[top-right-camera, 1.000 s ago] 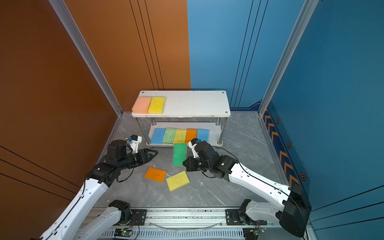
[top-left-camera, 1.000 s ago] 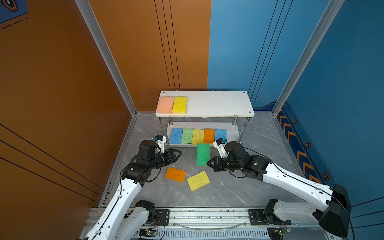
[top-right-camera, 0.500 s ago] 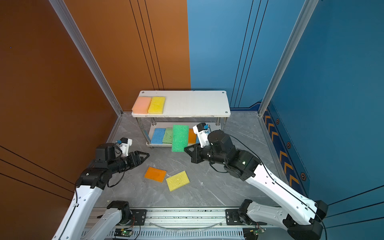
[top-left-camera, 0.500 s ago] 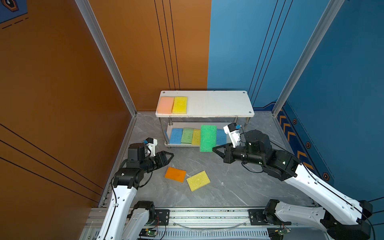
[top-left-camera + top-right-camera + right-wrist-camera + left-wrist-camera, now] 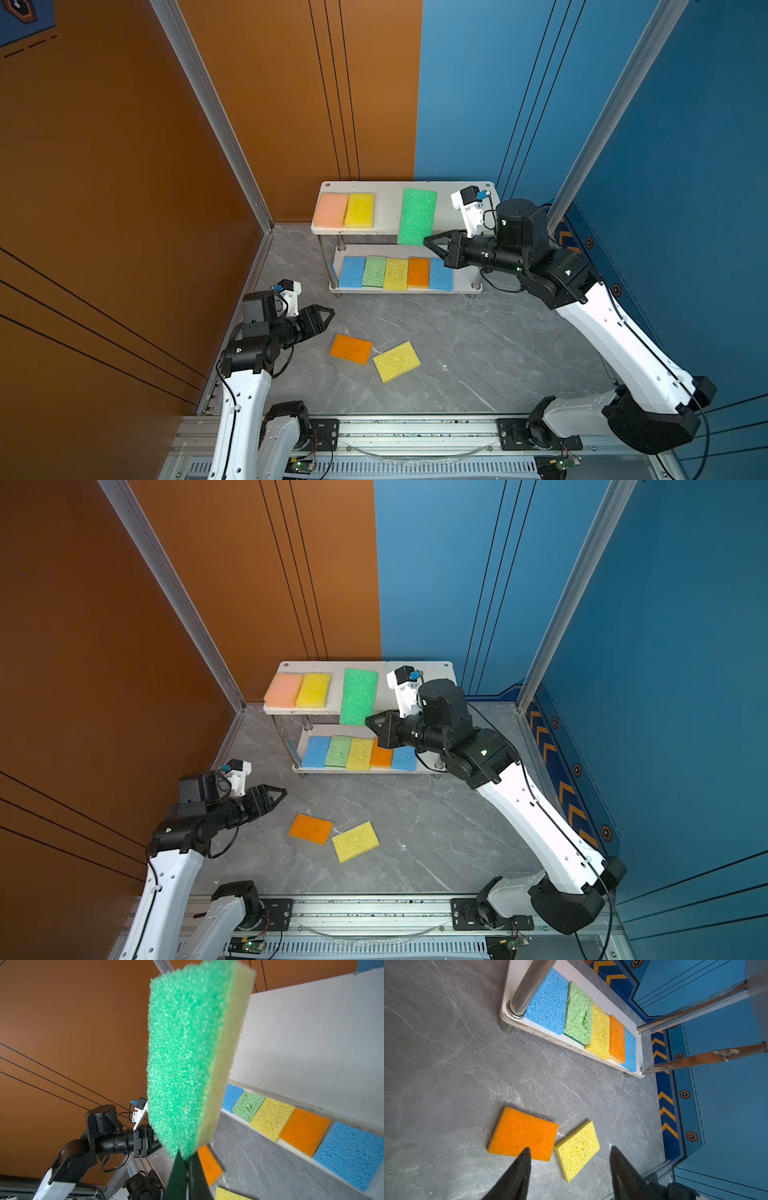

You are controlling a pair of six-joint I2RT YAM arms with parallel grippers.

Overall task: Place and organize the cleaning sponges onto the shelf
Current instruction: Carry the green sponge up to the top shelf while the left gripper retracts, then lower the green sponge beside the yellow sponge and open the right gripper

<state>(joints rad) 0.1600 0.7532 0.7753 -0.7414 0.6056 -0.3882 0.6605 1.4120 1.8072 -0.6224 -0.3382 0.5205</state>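
While the right gripper [image 5: 429, 242] pinches the green sponge [image 5: 417, 216] by one end at the shelf [image 5: 386, 208], the left gripper [image 5: 569, 1148] hangs open, empty, near the orange sponge [image 5: 523, 1134] on the floor [image 5: 457, 340].

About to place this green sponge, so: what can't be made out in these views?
Back of the lower board: partly hidden by the right gripper in both top views.
Lower-tier orange sponge: partly covered by the right gripper in a top view.
Floor yellow sponge: cut off by the picture's edge in the right wrist view.
Gap between green sponge and top board: unclear from above.
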